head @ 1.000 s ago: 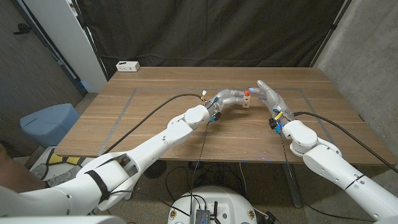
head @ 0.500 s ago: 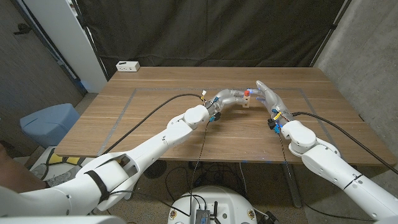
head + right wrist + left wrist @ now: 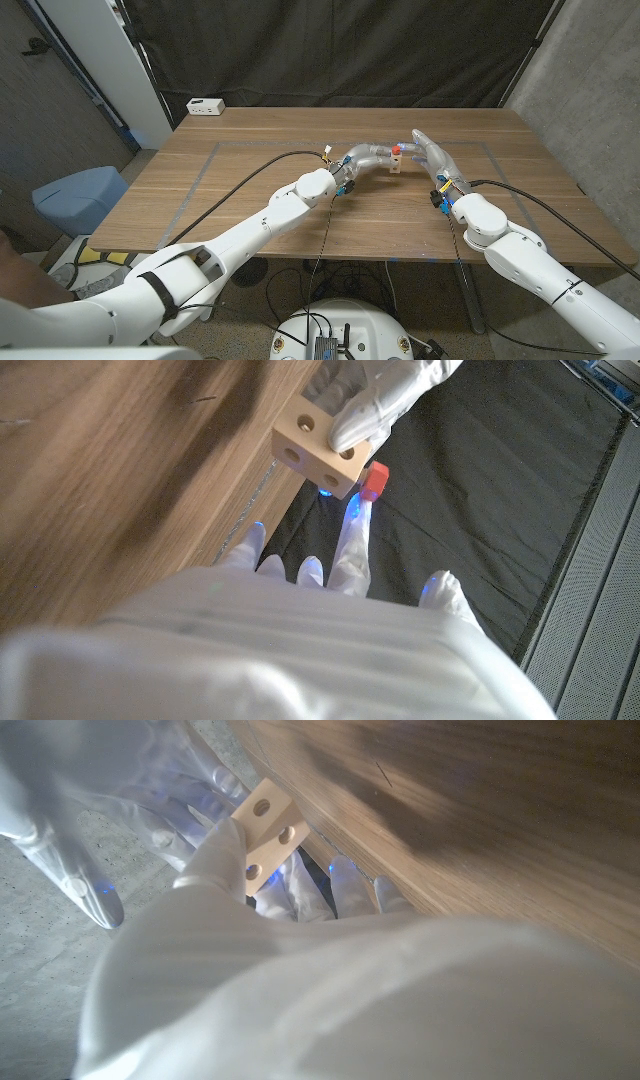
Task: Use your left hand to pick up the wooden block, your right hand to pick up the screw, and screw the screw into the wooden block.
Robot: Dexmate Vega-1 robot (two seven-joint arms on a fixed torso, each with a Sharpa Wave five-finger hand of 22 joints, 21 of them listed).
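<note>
Wooden block [image 3: 397,164] in left hand [image 3: 377,155], right hand [image 3: 430,151] beside.

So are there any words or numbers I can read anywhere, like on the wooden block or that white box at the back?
None can be read.
Wooden block: plain wood with round holes, no writing.
Red screw: no marks visible.
White box at the table's far corner: dark spots on it, too small to read.
</note>
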